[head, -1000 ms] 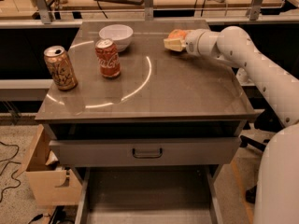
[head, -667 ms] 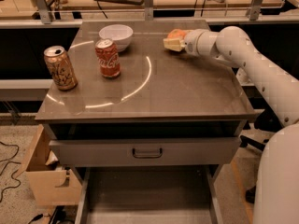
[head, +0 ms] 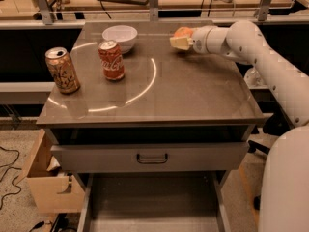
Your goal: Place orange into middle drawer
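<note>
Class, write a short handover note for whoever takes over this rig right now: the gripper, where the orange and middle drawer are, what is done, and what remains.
Gripper: at the far right of the tabletop, right against the orange.
Orange: up at the tabletop, not in any drawer.
Middle drawer: pulled open, low at the front.
Done: drawer open, gripper at the orange.
Left: confirm the grasp, lift, carry down over the open drawer, release.
</note>
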Controlling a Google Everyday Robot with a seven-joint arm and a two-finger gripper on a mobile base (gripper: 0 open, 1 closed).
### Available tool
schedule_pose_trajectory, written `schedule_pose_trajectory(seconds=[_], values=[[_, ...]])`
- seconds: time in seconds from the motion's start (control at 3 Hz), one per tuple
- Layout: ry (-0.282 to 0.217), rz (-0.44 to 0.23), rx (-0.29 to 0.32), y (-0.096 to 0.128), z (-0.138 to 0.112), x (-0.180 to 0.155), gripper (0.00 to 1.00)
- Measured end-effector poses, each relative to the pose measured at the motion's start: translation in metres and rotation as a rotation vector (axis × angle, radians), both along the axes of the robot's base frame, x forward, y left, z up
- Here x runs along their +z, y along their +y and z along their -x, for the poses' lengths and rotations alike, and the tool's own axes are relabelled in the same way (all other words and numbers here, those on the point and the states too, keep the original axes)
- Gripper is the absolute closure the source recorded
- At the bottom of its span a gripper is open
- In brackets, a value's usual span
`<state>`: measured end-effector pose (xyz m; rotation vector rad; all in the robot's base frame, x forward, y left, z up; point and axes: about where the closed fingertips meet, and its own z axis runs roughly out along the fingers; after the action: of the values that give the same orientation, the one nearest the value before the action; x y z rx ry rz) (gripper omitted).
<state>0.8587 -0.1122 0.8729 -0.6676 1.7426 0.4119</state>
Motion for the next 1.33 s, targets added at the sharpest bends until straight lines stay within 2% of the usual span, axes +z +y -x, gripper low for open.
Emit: schedule_pose_trajectory(seconds=[0.67, 1.0, 1.33], values=[[-0.019, -0.038, 0.064, -0.023, 0.04, 0.067, 1.0], [-0.06, -0.042, 0.104, -0.033, 0.094, 0.109, 1.0], [-0.063, -0.029, 0.133, -0.03, 0.144, 0.119, 1.0]])
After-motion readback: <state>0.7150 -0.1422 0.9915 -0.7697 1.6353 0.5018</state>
